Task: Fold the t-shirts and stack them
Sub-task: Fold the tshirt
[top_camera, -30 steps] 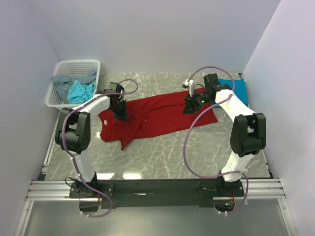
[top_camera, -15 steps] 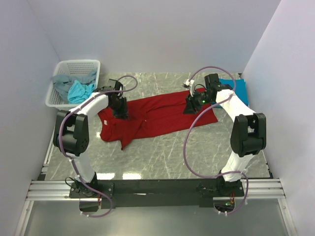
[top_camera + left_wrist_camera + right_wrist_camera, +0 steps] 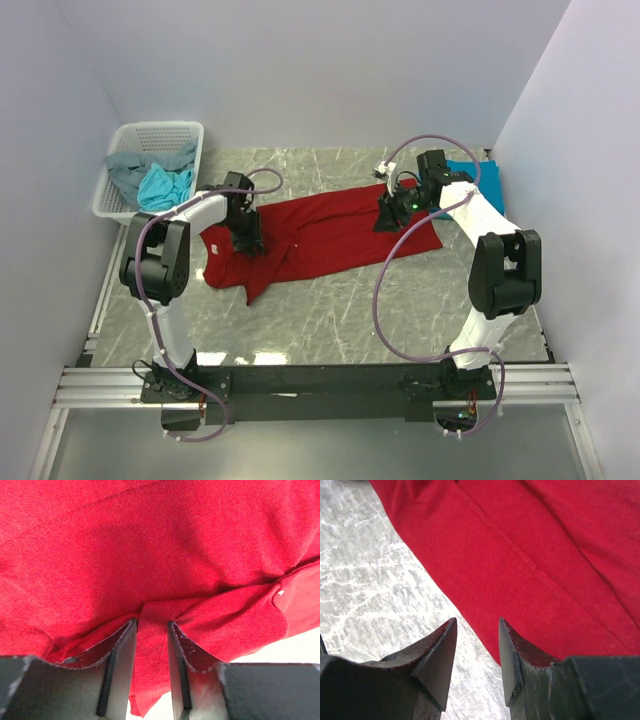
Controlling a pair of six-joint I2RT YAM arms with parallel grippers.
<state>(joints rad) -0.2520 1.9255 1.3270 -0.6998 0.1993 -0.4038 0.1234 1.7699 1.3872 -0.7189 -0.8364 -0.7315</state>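
The marble worktop (image 3: 330,310) carries the dark red t-shirt (image 3: 330,235), spread in the middle of the frame but wrinkled and, as I judge, not yet folded. The white mesh basket (image 3: 160,130) in the upper left holds a grey t-shirt (image 3: 125,170) and a light turquoise t-shirt (image 3: 165,187), both waiting. One teal-blue t-shirt (image 3: 478,172) lies flat in the upper right, seemingly finished, so most of the work remains. The left tool (image 3: 151,625) is narrowly parted on the red shirt's left part, with a raised fold of cloth between its fingers. The right tool (image 3: 477,625) is moderately apart and empty, over the shirt's right edge.
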